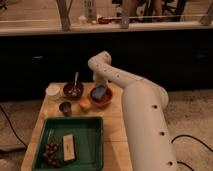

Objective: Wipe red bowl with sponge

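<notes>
The red bowl [101,97] sits on the wooden table [112,127] near its far edge. A blue sponge [99,92] lies inside the bowl. My white arm reaches from the lower right over the table, and my gripper [102,85] is at the far rim of the bowl, just above the sponge. The arm's wrist hides little of the gripper.
A dark bowl with a spoon [73,89], a white cup [52,91], a small dark cup [65,107] and an orange-yellow fruit [85,105] stand left of the red bowl. A green tray [80,132] with grapes [51,152] and a bar [68,147] fills the near left.
</notes>
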Controlling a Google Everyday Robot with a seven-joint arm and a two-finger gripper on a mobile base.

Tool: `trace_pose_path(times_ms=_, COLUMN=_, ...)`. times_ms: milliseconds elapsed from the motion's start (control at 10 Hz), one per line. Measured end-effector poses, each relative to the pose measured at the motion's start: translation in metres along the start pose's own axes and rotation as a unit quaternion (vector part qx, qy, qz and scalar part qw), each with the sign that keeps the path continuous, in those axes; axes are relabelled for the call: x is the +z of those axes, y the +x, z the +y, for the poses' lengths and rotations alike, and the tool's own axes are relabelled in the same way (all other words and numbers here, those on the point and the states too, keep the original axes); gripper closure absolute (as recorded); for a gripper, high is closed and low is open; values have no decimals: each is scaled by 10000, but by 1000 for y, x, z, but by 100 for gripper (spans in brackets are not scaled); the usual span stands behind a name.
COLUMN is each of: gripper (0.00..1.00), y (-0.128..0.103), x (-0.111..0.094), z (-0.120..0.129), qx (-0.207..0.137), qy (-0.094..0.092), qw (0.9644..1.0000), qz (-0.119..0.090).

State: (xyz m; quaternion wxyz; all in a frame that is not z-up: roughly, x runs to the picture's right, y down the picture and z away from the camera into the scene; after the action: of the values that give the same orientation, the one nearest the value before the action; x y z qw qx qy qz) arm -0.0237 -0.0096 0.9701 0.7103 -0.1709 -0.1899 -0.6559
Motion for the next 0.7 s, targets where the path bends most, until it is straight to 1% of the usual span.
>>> trace_pose_path(times_ms=100, gripper=100, y=-8, x=-3, z=-6, qx=-88, qy=129, qw=9999, qz=-43)
trace_pose_path(times_ms=200, gripper=100, y=-16, x=-7, z=-6, qx=-165, qy=216, qw=9996, qz=-66)
trace_pose_path(times_ms=400, gripper=100, y=-26, x=-13, z=1, qx=-183, qy=253, qw=9995, qz=-110)
trace_pose_path(times_ms=600, gripper=100, y=-30, x=-15, z=27, qx=-77, qy=147, qw=9998, qz=-114)
trace_pose_path(times_ms=700, gripper=100, y=-28, x=-15, z=43, qx=-20, qy=-3, qw=10000, qz=-95)
